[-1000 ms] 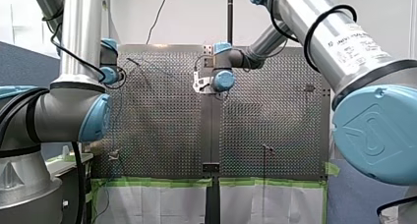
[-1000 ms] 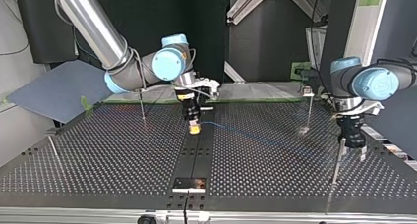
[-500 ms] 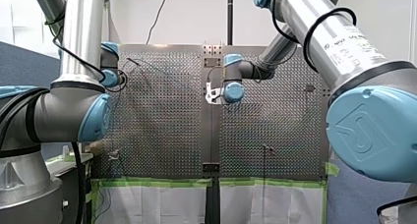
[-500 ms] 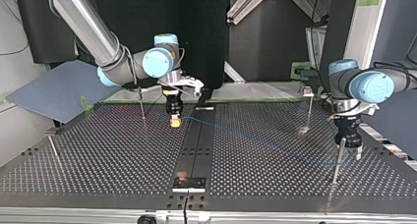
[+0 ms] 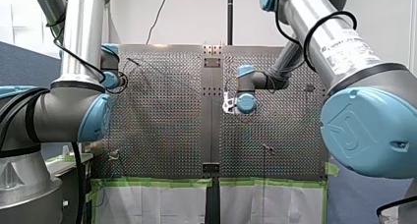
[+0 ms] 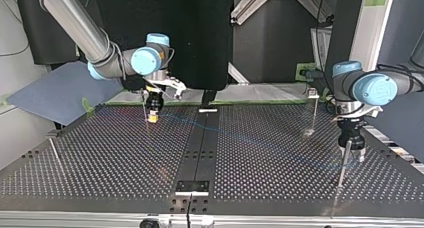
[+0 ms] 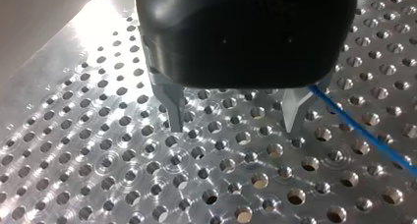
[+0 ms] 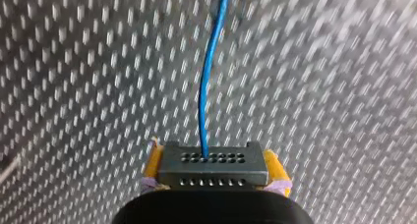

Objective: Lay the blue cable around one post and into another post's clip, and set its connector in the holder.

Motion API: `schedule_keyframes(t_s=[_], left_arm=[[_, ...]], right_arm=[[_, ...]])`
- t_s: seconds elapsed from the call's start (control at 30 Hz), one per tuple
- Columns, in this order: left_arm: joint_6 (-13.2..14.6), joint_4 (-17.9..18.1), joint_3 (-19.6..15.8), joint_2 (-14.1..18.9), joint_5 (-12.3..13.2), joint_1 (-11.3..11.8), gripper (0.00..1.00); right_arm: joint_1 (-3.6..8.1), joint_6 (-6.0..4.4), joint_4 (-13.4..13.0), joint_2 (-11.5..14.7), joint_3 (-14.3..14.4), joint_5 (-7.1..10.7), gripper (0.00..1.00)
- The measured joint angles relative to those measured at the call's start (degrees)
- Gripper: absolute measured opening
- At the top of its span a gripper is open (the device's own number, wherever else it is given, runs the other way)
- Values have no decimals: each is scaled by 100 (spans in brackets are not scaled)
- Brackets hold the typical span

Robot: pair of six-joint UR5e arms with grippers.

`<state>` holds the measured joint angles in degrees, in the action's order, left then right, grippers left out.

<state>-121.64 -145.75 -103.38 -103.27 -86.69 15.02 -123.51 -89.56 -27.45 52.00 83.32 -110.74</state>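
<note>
Pinched between the yellow pads (image 8: 153, 161) of my right gripper (image 8: 212, 161): a dark grey, blocky connector (image 8: 212, 176) with two rows of small holes. Out of the upper row, a thin, smooth, bright blue cable (image 8: 205, 96), gently curved above the perforated table (image 8: 74, 86). In the top view, carried low just beside a thin post (image 6: 144, 107) at the far left. Spread wide around nothing: my left gripper (image 7: 235, 128), the cable slanting away from just beside one metal finger (image 7: 295, 111).
</note>
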Motion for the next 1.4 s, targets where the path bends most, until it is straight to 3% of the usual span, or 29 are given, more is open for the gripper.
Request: schedule_keyframes(t_s=[0.13,0.3,0.83,1.0,1.2,1.4], left_arm=[[7,1,0,-4,-4,-8,99],[9,2,-2,-5,-9,-15,99],[22,-5,-3,-6,-10,-33,99],[26,-7,-3,-10,-10,-41,99],[27,-18,-3,-10,-10,-53,99],[32,-24,-2,-11,-31,-59,99]], right_arm=[[212,-115,-217,0,216,-129,0],[526,-215,-532,-1,531,2,0],[1366,-262,-1251,-16,1372,204,0],[1649,-338,-1435,-133,1654,265,0],[1914,-473,-1608,-385,1952,403,0],[2087,-548,-1766,-551,2281,559,0]])
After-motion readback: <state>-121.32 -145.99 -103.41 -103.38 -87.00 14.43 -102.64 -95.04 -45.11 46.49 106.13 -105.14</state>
